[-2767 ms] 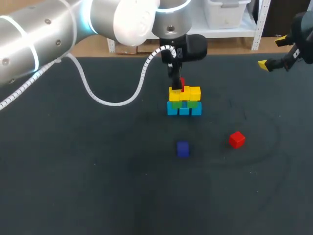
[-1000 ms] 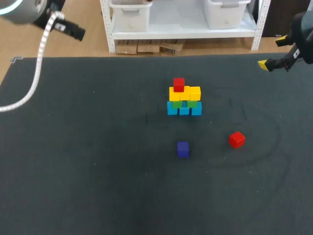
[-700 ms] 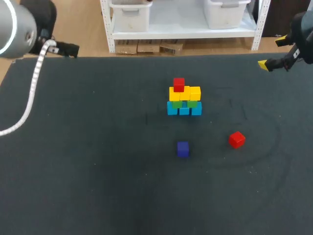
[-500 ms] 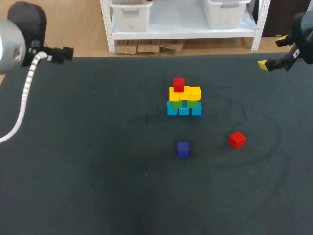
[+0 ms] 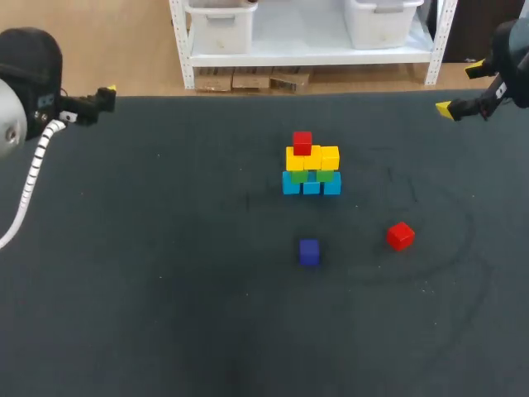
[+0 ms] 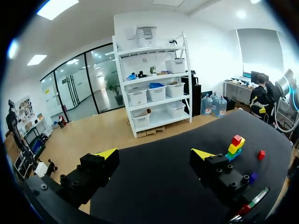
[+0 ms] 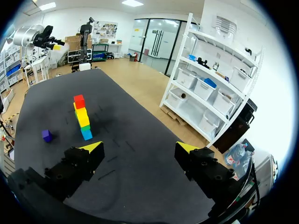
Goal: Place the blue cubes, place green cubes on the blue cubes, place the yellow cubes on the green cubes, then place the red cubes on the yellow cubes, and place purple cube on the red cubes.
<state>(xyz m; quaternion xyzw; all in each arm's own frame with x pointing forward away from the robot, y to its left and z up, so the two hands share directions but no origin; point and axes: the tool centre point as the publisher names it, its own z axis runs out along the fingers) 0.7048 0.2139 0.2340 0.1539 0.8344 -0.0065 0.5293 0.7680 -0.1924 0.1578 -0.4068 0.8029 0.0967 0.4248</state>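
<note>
Standing stacked on the tabletop (image 5: 165, 289): blue cubes (image 5: 311, 186), green cubes (image 5: 325, 174), yellow cubes (image 5: 312, 157), top red cube (image 5: 302, 142); lying loose nearby, spare red cube (image 5: 400, 236) and purple cube (image 5: 309, 251).

Colours: table (image 5: 165, 289) plain charcoal with faint pale scuffs. Stack, far middle: blue cubes (image 5: 311, 185) light cyan, green cubes (image 5: 325, 175), yellow cubes (image 5: 312, 157), top red cube (image 5: 302, 142). Right: loose red cube (image 5: 400, 236). Near middle: purple cube (image 5: 309, 251), deep blue-violet. Both left gripper (image 6: 154, 153) and right gripper (image 7: 139, 146) black, yellow-tipped. Cable (image 5: 34, 165) white, ribbed.
</note>
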